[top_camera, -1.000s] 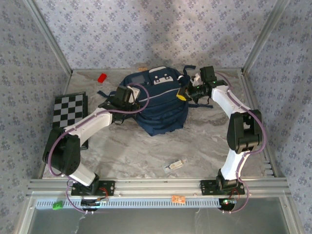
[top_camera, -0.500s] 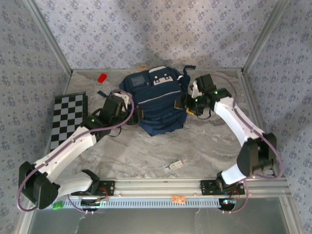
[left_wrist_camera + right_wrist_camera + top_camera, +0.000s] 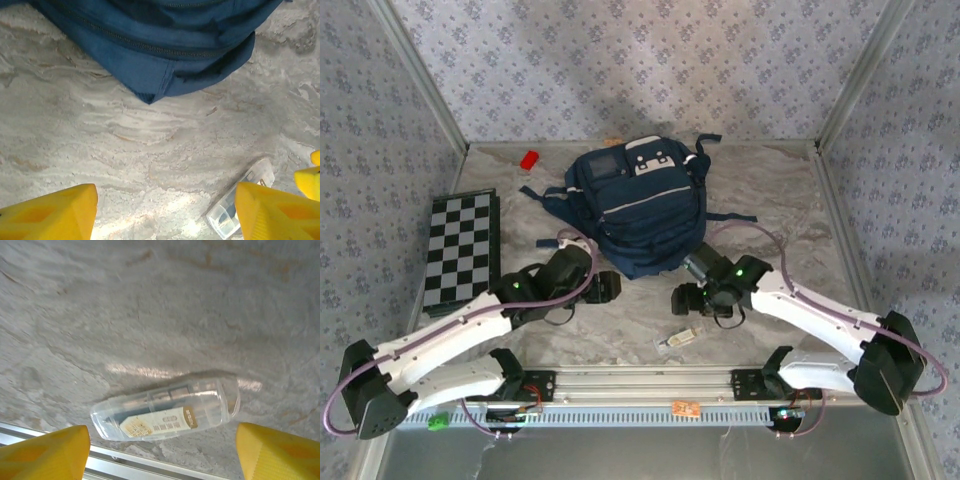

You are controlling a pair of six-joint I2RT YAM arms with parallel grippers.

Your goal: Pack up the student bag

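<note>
Both arms have swung back off the flanks of the student bag (image 3: 638, 205) toward the near edge. The bag lies where it did, back-centre on the tabletop (image 3: 770, 200), pockets up. The left gripper (image 3: 605, 287) hangs low by the bag's near-left corner, jaws wide apart, empty. The right gripper (image 3: 685, 300) is likewise spread and empty, just beside a clear plastic case (image 3: 678, 339) - likely lining up on it as the next item to pack. The checkerboard (image 3: 460, 250) lies well apart at left, out of the way. The left wrist view shows the bag's hem (image 3: 150, 45) and the case (image 3: 240, 200) by one finger. The right wrist view shows the case (image 3: 165, 410) with its label - unreadable from above.
</note>
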